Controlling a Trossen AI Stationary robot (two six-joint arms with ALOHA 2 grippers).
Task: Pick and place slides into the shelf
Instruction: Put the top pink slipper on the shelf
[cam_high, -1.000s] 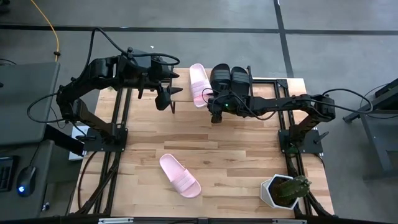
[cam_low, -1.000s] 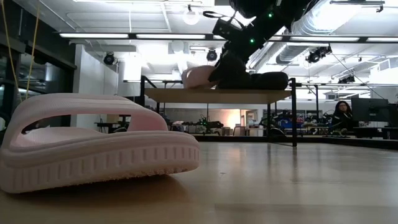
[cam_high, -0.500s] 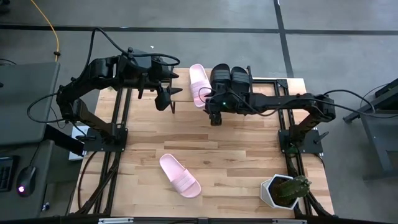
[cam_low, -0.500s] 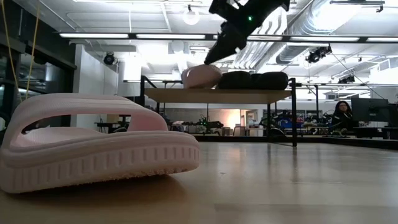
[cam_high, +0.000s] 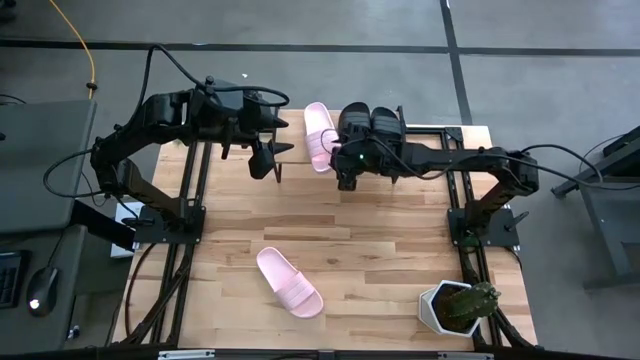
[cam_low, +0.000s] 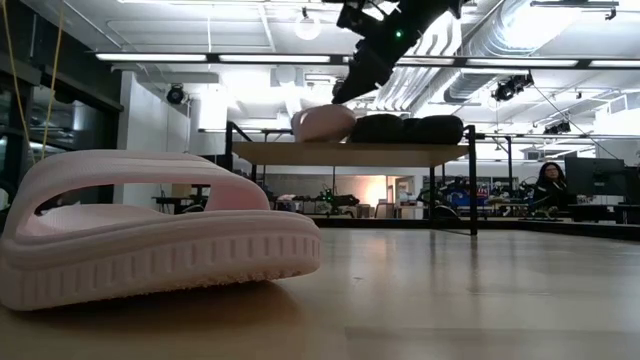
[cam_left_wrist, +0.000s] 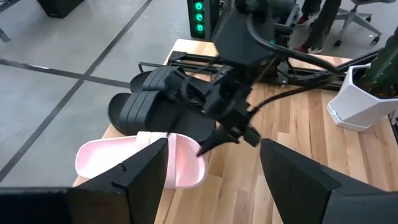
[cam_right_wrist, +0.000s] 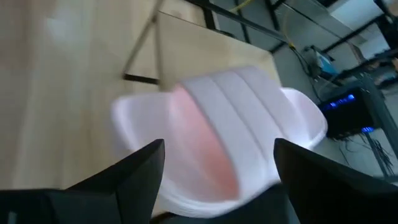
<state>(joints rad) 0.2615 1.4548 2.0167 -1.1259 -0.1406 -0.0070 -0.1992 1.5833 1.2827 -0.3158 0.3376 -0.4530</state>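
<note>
The shelf (cam_low: 400, 153) stands at the table's far edge. On it lie two black slides (cam_high: 371, 125) side by side and one pale pink slide (cam_high: 319, 135) to their left, all resting on their soles. The second pink slide (cam_high: 290, 283) lies sole-down on the table near the near edge and fills the low view's left (cam_low: 140, 230). My right gripper (cam_high: 345, 178) hovers open above the shelf's front edge, between the pink slide and the left black one (cam_left_wrist: 149, 102); it holds nothing. My left gripper (cam_high: 266, 160) waits open, left of the shelf, above the table.
A cactus in a white pot (cam_high: 458, 306) stands at the table's near right corner. Black arm frames run along both table sides. Bare wood lies between the shelf and the loose pink slide. A person (cam_low: 548, 182) sits far behind the table.
My right gripper has risen from the left black slide on the shelf and shifted slightly toward the pink slide beside it. The black slide stays lying on the shelf. The left arm has kept still.
</note>
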